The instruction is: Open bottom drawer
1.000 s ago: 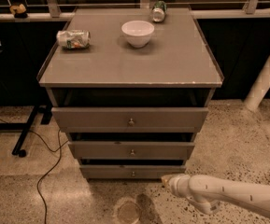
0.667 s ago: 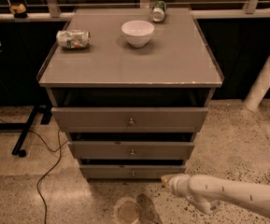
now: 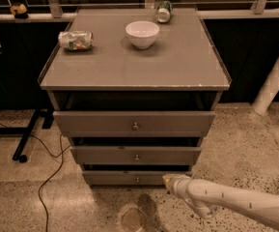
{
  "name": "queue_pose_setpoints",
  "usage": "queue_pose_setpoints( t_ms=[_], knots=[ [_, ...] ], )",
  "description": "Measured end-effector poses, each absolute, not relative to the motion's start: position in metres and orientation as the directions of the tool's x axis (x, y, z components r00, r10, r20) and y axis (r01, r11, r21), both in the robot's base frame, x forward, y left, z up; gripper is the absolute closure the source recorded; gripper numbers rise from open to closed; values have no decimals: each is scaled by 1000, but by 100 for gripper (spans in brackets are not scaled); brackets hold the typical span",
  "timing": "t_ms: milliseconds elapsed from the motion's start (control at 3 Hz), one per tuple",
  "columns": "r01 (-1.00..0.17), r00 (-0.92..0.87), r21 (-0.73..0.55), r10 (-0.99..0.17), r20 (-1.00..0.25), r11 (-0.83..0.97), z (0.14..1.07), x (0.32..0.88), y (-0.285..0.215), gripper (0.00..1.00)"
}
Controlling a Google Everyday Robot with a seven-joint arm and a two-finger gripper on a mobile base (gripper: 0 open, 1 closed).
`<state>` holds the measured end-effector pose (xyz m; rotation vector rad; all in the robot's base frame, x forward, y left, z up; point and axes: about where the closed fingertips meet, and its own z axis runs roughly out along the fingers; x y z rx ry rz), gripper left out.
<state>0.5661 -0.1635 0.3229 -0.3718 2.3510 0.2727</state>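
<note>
You're viewing a grey cabinet top (image 3: 177, 62) carrying a bowl (image 3: 142, 34) above speckled floor (image 3: 245, 144) — your arm (image 3: 235, 202) is stretching in low from the right, gripper (image 3: 169, 181) hovering just beside the bottom drawer (image 3: 115, 178) — grip unreadable.

On the cabinet top (image 3: 177, 66), a can (image 3: 75, 39) lies left of a bowl (image 3: 142, 34) and a second can (image 3: 163, 11) behind it. The bottom drawer (image 3: 110, 178) lies under the middle drawer (image 3: 105, 154). The gripper (image 3: 168, 181) is before it, just right of its knob (image 3: 137, 180).
</note>
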Motion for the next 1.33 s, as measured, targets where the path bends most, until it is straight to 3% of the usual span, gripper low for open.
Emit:
queue_pose_setpoints(
  t_ms=[667, 1333],
  knots=[
    [-325, -658, 67, -175, -732, 943, 315, 591, -159, 100],
    [-199, -670, 52, -97, -736, 979, 284, 609, -182, 100]
  ],
)
